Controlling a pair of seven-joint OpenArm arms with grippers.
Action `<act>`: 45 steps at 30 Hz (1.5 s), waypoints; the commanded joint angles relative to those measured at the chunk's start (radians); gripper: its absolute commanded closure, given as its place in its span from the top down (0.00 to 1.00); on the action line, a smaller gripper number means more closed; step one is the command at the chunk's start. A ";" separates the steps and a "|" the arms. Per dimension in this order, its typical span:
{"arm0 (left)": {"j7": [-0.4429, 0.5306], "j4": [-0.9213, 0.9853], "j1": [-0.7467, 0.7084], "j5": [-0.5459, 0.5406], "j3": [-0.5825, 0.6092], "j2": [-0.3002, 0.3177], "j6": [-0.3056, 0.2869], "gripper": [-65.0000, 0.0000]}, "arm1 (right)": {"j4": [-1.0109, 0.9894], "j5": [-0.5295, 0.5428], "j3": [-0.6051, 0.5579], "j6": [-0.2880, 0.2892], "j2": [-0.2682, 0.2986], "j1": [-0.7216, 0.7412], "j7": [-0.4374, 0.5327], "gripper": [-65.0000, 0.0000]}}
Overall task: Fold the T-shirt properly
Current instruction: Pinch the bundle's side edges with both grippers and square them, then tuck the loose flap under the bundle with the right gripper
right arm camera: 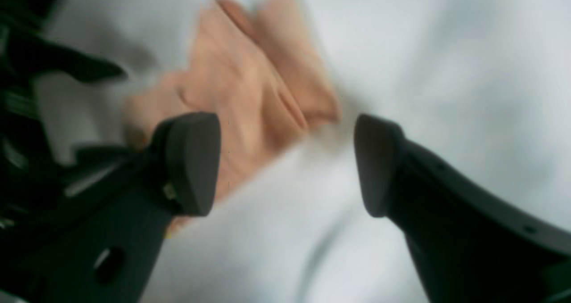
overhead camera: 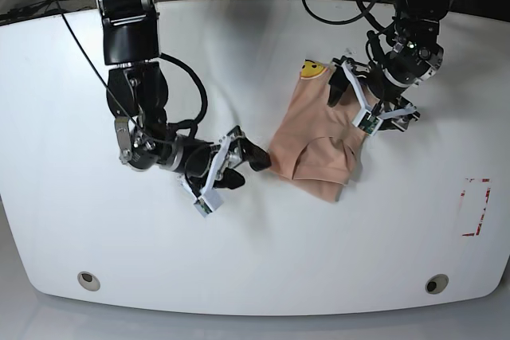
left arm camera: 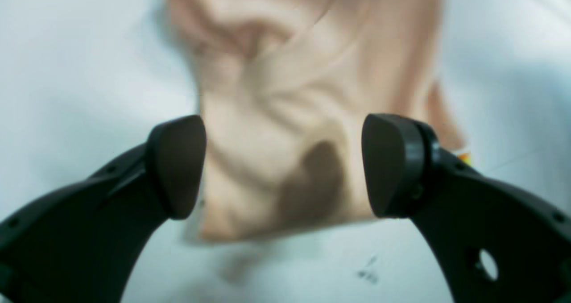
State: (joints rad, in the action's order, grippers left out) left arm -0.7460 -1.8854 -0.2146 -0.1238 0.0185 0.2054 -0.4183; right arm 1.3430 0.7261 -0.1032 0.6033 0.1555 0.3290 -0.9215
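Peach T-shirt [overhead camera: 315,145] lies bunched between both arms' parted, empty jaws.

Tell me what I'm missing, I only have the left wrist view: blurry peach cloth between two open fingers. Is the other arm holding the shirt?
Observer: No. The right gripper is open, just off the T-shirt's edge on the white table.
Operator: Is the shirt spread flat?
Observer: No, it lies as a wrinkled, folded bundle.
Operator: Where's my gripper over it?
Observer: The left gripper hovers open at the bundle's far edge, beside a yellow smiley tag.
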 commanded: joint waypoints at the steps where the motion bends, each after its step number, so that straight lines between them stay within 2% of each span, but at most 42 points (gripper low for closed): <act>1: 0.026 -0.023 0.011 -0.012 -0.028 -0.030 0.000 0.78 | -0.096 0.060 -0.020 0.004 0.000 0.075 0.018 0.68; 4: 0.026 -0.023 0.002 -0.012 -0.067 -0.054 0.000 0.78 | -0.155 0.071 -0.043 0.007 -0.007 0.104 0.020 0.68; 8: 0.026 -0.015 -0.007 -0.012 -0.075 -0.057 -0.001 0.78 | -0.179 0.068 -0.091 0.056 -0.046 0.115 0.020 0.68; 14: 0.026 -0.013 -0.030 -0.010 -0.078 -0.080 -0.001 0.78 | -0.247 0.063 -0.099 0.057 -0.063 0.112 0.046 0.68; 17: 0.026 -0.015 -0.047 -0.012 -0.076 -0.083 -0.001 0.78 | -0.260 0.062 -0.105 0.057 -0.072 0.100 0.098 0.56; 20: 0.026 -0.021 -0.062 -0.012 -0.073 -0.085 -0.001 0.78 | -0.262 0.062 -0.134 0.057 -0.072 0.097 0.135 0.33; 22: 0.026 -0.023 -0.065 -0.014 -0.065 -0.085 -0.001 0.78 | -0.257 0.062 -0.148 0.060 -0.070 0.095 0.144 0.13; 23: 0.026 -0.023 -0.065 -0.014 -0.062 -0.085 -0.001 0.78 | -0.256 0.062 -0.148 0.062 -0.070 0.095 0.144 0.06; 24: 0.026 -0.023 -0.065 -0.014 -0.062 -0.085 -0.001 0.78 | -0.253 0.062 -0.148 0.063 -0.070 0.095 0.146 0.03; 28: 0.026 -0.024 -0.065 -0.014 -0.062 -0.085 -0.001 0.78 | -0.188 0.063 -0.143 0.060 -0.067 0.092 0.146 0.02; 35: 0.026 -0.023 -0.061 -0.014 -0.061 -0.085 -0.001 0.78 | -0.075 0.065 -0.142 0.057 -0.026 0.094 0.147 0.01; 40: 0.026 -0.013 -0.058 -0.012 -0.036 -0.085 -0.001 0.78 | -0.141 0.062 -0.142 0.057 -0.010 0.126 0.155 0.02; 45: 0.026 -0.016 -0.059 -0.012 -0.004 -0.085 -0.001 0.78 | -0.276 0.062 -0.143 0.060 0.003 0.149 0.270 0.02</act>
State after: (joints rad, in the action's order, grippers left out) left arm -0.7406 -1.8832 -0.2802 -0.1257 0.0067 0.1173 -0.4194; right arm 1.1103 0.7647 -0.2497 0.6552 0.1524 0.4393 -0.7219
